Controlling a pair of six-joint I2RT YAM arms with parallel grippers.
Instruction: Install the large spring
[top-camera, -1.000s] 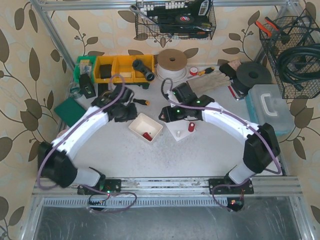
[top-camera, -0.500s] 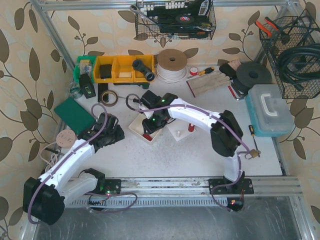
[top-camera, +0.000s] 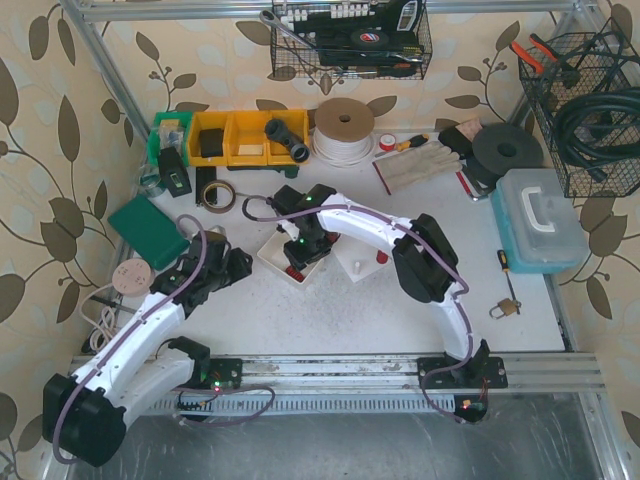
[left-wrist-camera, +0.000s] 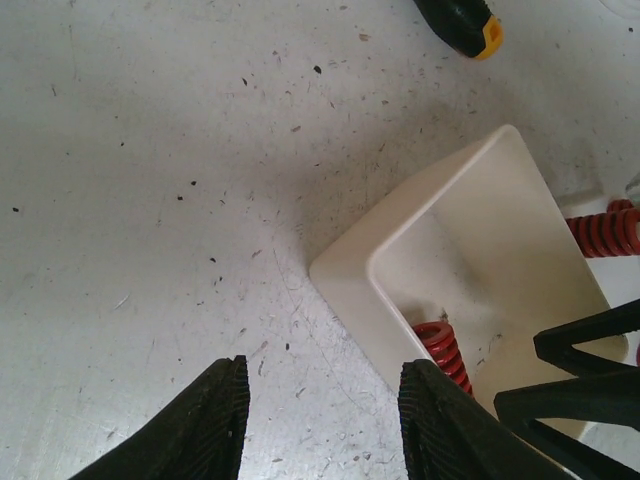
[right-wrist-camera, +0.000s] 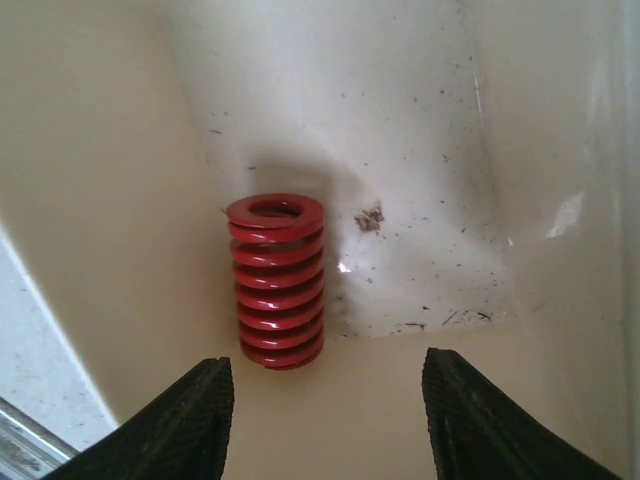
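Observation:
A red spring lies on its side on the floor of a cream tray. My right gripper is open just above it inside the tray, with the spring nearer the left finger and not touched. In the top view the right gripper covers most of the tray. My left gripper is open and empty over bare table, just left of the tray's corner; in the top view it sits left of the tray. A second red spring stands on a white base plate.
A screwdriver handle lies beyond the tray. Yellow bins, a tape roll and a cord spool stand at the back. A green block is at the left, and a clear box and a padlock are at the right.
My right gripper has swung left from the base plate to over the tray and come down into it. My left arm has drawn back towards the near left and now sits beside the tray.

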